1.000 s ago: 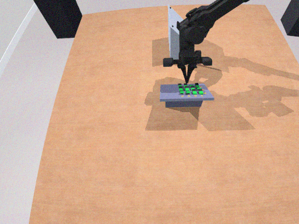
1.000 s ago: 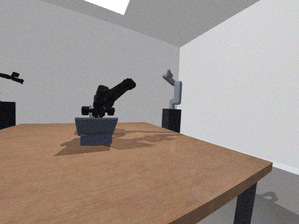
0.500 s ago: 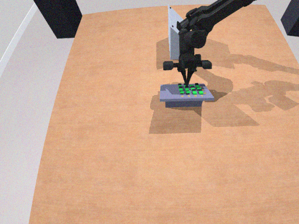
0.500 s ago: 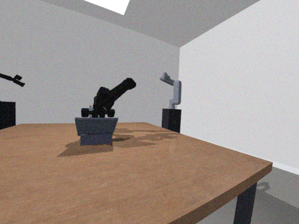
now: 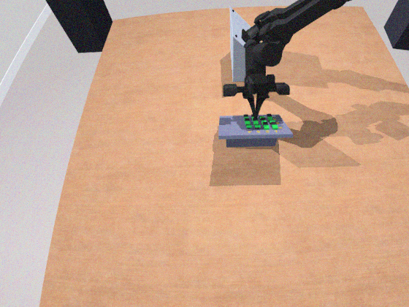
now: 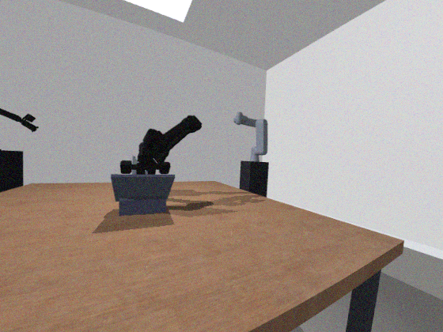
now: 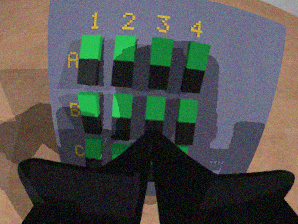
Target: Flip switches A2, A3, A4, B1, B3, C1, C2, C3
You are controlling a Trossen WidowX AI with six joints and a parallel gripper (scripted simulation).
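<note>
The blue-grey panel [image 5: 228, 129] [image 6: 142, 187] [image 7: 260, 60] stands on a block and carries green-and-black switches. In the wrist view, A1 [image 7: 91, 47], A2 [image 7: 124, 47], A3 [image 7: 161, 51], A4 [image 7: 198, 56], B1 [image 7: 89, 104], B2 [image 7: 122, 106], B3 [image 7: 155, 107] and B4 [image 7: 187, 111] show green far halves and black near halves. C1 [image 7: 93, 148] shows; C2 [image 7: 119, 150] and C4 [image 7: 184, 149] are partly covered, and C3 is mostly hidden by the fingers. My gripper [image 5: 255, 118] [image 7: 152, 136] is shut and empty, its tips at B3's near end; contact is unclear. The panel hides the tips in the exterior view.
A pale upright board [image 5: 239, 60] stands on the wooden table [image 5: 164, 219] [image 6: 198, 269] behind the panel, near the arm. A grey arm [image 6: 261, 136] on a black pedestal [image 6: 254, 178] and another black arm [image 6: 17, 118] stand beyond the table. Shadows cross the panel.
</note>
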